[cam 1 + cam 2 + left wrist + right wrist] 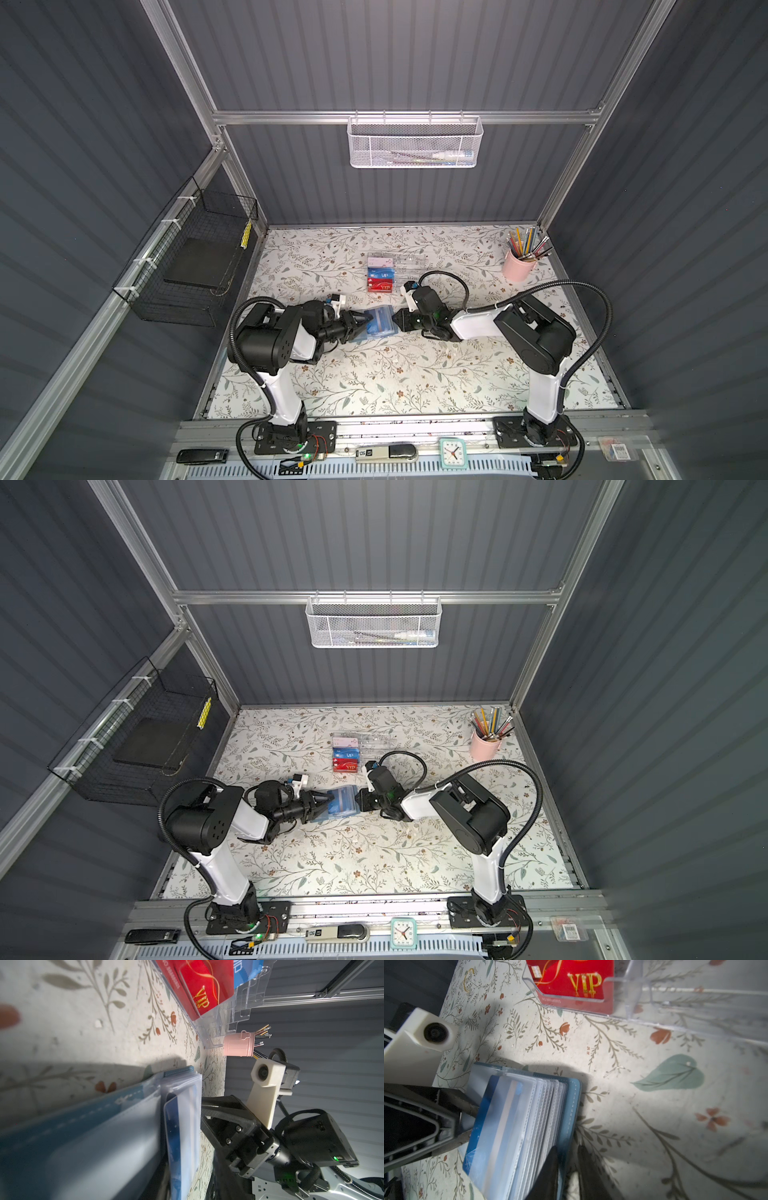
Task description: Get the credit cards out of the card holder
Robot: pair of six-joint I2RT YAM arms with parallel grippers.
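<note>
Both top views: set high over the front edge, facing down and back, far off, taking in the whole surface point(415, 374). Left wrist: low and near beside the holder point(62, 1126), facing the right claw point(204, 1109). Right wrist: close above the holder point(572, 1101), facing the left claw point(469, 1124). Shared by both wrists: holder, red card point(197, 985), clear box point(637, 985).

A flat tabletop w/ white floral-print covering point(415, 374) is shown in both top views. Toward the back, approx. centre, a clear acrylic compartment box point(411, 262) is set on it. At the back-right corner a pink ribbed plastic cup point(517, 266) packed w/ pencils is stood upright, well apart from the box. Near the box, on its front side and not touching it, a slate-blue soft fold-over card holder w/ see-through sleeves point(380, 324) is laid open on the covering.
</note>
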